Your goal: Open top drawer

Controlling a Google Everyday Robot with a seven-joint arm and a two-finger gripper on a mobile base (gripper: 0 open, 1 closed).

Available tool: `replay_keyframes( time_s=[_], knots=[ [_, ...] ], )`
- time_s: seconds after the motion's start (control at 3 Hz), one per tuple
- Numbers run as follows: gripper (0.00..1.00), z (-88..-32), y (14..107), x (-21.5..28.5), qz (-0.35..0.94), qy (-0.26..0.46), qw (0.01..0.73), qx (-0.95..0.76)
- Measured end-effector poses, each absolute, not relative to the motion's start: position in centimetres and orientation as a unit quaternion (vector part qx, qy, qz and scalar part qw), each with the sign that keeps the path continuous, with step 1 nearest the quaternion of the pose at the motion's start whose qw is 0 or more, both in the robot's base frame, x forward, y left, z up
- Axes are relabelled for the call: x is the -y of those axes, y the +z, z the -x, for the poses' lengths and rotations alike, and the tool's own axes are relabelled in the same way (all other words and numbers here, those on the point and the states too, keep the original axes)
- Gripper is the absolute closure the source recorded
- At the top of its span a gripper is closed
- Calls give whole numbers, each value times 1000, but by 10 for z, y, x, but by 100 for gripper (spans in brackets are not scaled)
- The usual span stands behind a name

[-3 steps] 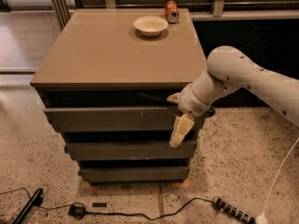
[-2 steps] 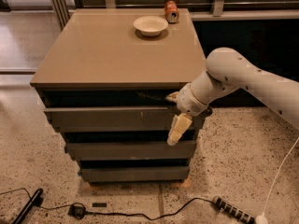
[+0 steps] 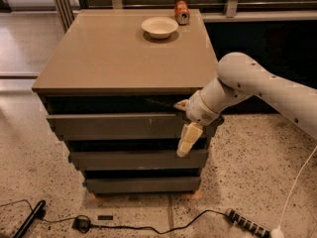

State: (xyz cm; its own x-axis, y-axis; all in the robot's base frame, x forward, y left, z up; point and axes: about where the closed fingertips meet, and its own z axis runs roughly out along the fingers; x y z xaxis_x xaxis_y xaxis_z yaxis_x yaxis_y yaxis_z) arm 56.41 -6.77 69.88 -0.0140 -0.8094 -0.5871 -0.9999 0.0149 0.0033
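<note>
The top drawer (image 3: 119,126) is the widest dark grey front, just under the tan cabinet top, with pale scratch marks near its centre. It stands slightly out from the cabinet, with a dark gap above it. My gripper (image 3: 184,128) is at the drawer's right end. One pale finger (image 3: 188,139) hangs down in front of the drawer face; the other finger (image 3: 181,104) reaches over the drawer's top edge into the gap. The white arm comes in from the right.
Two narrower grey drawer fronts (image 3: 133,159) sit below. On the tan cabinet top (image 3: 99,58) stand a white bowl (image 3: 159,27) and a can (image 3: 182,12) at the back. A cable and power strip (image 3: 247,223) lie on the speckled floor.
The gripper has shifted very slightly left and down along the drawer's right end. The drawer front looks about the same.
</note>
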Motion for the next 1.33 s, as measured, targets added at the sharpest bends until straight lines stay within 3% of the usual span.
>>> replay_keyframes(
  time_s=[0.67, 1.33],
  knots=[
    [0, -577, 674, 61, 664, 215, 199, -688],
    [0, -547, 665, 64, 684, 226, 188, -667]
  ],
)
